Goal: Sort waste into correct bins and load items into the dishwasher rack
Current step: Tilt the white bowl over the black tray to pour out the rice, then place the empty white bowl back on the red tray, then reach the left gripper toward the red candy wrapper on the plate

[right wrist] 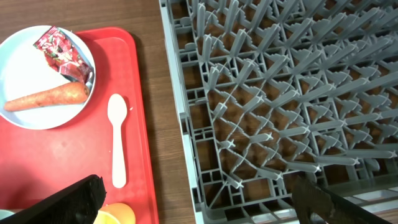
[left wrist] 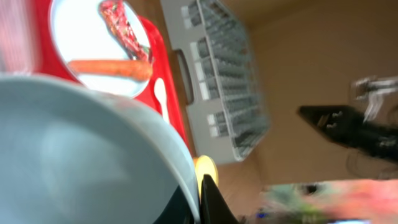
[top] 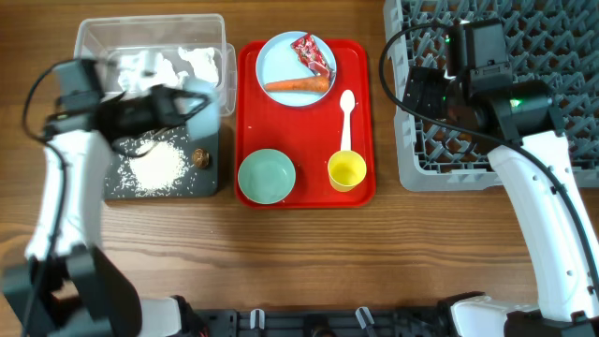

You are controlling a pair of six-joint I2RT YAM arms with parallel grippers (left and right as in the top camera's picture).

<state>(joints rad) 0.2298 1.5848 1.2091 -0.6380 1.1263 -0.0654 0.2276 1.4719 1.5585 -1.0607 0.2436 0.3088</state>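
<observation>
1. We see the left claw (top: pixel 182 101) clamped tight on the rim of the light-blue bowl (top: pixel 206 98). The left wrist view shows one dark finger (left wrist: pixel 214 202) against the bowl (left wrist: pixel 81 155), which fills the lower left of the frame.
2. The bowl is tipped in that claw, above the spot where the clear tub (top: pixel 94 37) meets the black tray (top: pixel 117 183). The arm is motion-blurred overhead.
3. The white napkins (top: pixel 192 61) sit in the tub just beyond the left claw. The rice (top: pixel 159 164) and the brown lump (top: pixel 198 157) lie in the black tray just below it.
4. The right claw (top: pixel 426 94) is spread wide and holds nothing. We see both fingers apart at the bottom of the right wrist view (right wrist: pixel 205 205).
5. The right claw hovers over the left part of the grey rack (top: pixel 421 159), whose pegs are directly under it (right wrist: pixel 280 93).
6. The red tray (top: pixel 309 131) sits on the counter (top: pixel 281 262) between the two claws.
7. The plate (top: pixel 281 58) holds the red wrapper (top: pixel 314 53) and the carrot (top: pixel 298 85), just left of the right claw.
8. The white spoon (top: pixel 346 117), the yellow cup (top: pixel 346 170) and the pale green bowl (top: pixel 267 176) are on the tray, nearer us than the right claw.
</observation>
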